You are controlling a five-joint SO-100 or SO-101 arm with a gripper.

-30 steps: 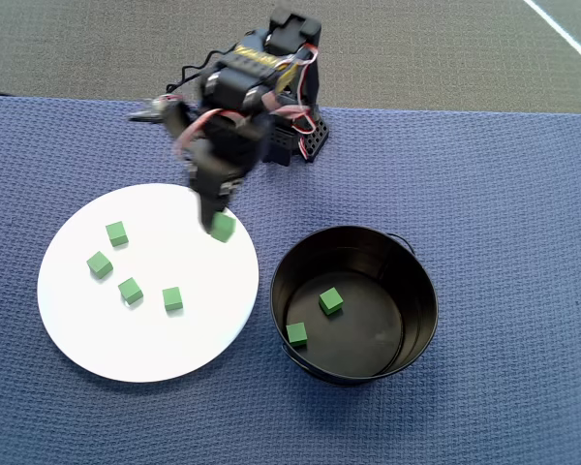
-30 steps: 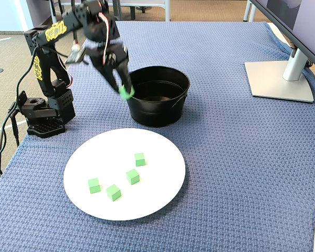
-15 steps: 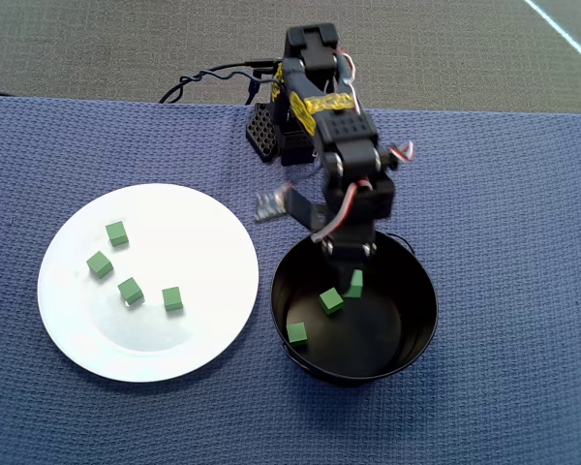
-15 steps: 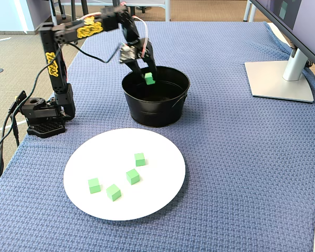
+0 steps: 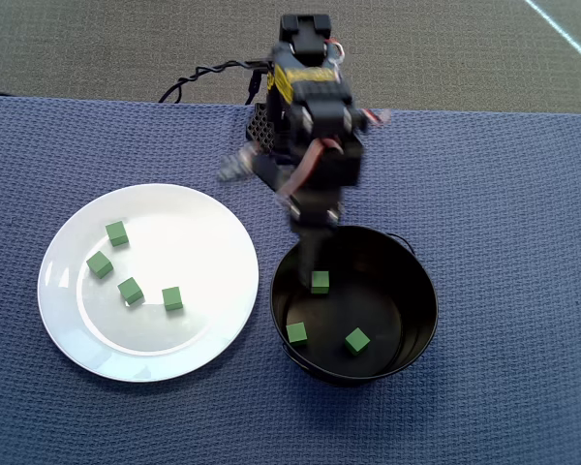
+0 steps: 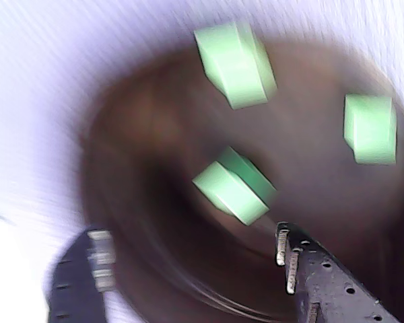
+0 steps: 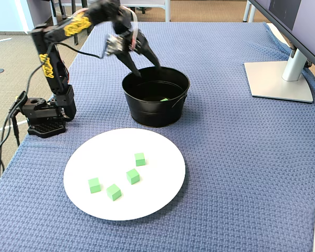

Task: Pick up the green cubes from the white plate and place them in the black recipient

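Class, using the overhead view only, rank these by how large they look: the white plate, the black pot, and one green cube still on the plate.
Largest to smallest:
1. White plate, widest, though the pot's rim sits nearer the camera, so the margin is unsure.
2. Black pot.
3. Green cube on the plate, by far the smallest.

4 small matte green cubes point(image 5: 117, 233) sit on the glossy white round plate point(image 5: 213, 242), 3 more in the glossy black metal pot point(image 5: 421, 291), all on a blue woven cloth point(image 5: 504, 194), near the black, yellow-marked arm point(image 7: 52, 63).
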